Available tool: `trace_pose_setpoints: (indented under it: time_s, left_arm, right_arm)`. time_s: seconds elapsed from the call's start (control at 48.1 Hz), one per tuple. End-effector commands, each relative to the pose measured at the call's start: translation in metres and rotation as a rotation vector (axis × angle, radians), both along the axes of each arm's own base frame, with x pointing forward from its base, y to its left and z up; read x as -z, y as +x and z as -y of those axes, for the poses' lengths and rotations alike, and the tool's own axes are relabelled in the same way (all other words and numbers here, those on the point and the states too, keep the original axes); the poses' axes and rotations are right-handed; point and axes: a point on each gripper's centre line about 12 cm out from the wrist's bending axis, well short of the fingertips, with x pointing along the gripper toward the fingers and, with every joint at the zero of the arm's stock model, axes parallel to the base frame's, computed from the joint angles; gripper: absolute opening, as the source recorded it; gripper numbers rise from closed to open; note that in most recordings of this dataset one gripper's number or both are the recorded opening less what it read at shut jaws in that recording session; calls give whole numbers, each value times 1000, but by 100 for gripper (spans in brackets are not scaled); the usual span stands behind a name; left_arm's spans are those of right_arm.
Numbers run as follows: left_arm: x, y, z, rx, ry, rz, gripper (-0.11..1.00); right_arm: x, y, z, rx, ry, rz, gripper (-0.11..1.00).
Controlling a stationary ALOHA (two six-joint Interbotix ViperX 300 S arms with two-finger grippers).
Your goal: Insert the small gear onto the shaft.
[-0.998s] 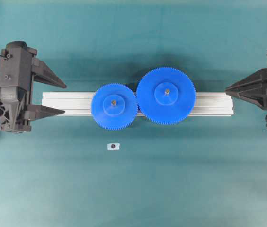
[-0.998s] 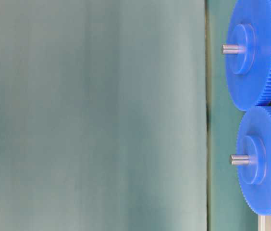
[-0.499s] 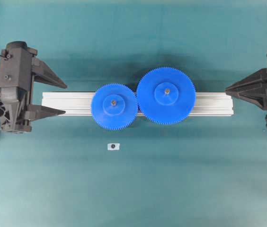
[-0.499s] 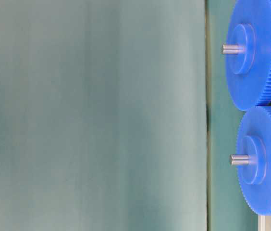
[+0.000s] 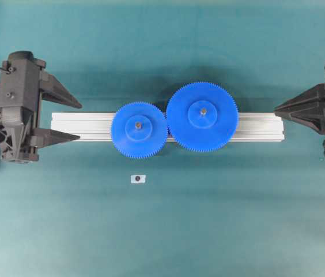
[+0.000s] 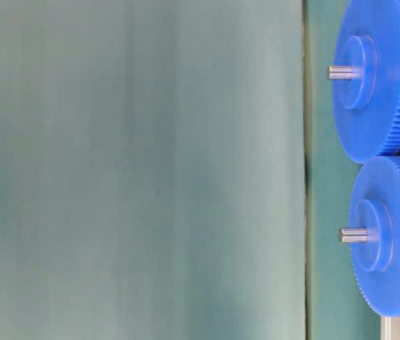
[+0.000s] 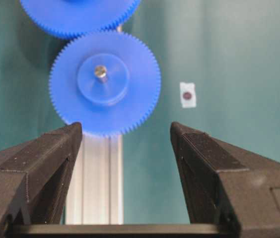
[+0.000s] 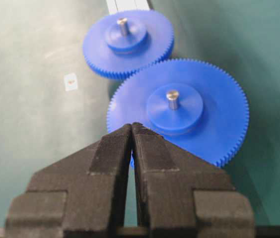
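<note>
The small gear (image 5: 151,136) lies flat on the silver rail (image 5: 87,124), its teeth meshed with the wider blue gear (image 5: 220,130). The grey shaft (image 5: 138,123) pokes up through its hub. The table-level view shows the small gear (image 6: 398,269) with the shaft (image 6: 352,235) sticking out of the hub. My left gripper (image 5: 79,121) is open at the rail's left end, holding nothing. In its wrist view the left gripper (image 7: 126,128) faces the small gear (image 7: 135,99). My right gripper (image 5: 276,109) is shut and empty off the rail's right end, pointing at the wider gear (image 8: 214,124).
A small white tag with a dark dot (image 5: 138,179) lies on the teal mat in front of the small gear. The wider gear has its own centre pin (image 5: 203,111). Black arm bases stand at both side edges.
</note>
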Motion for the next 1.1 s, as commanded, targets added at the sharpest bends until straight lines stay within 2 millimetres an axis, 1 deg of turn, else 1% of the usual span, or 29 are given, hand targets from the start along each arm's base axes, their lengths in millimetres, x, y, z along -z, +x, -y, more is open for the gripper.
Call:
trace_pose_setpoints:
  time_s: [0.0, 1.081]
  left_arm:
    - [-6, 1, 1, 3, 4, 28, 69]
    - [-1, 1, 1, 3, 1, 18, 69]
  right_arm:
    - [-4, 2, 0, 3, 6, 14, 11]
    - [-2, 1, 0, 6, 8, 13, 11]
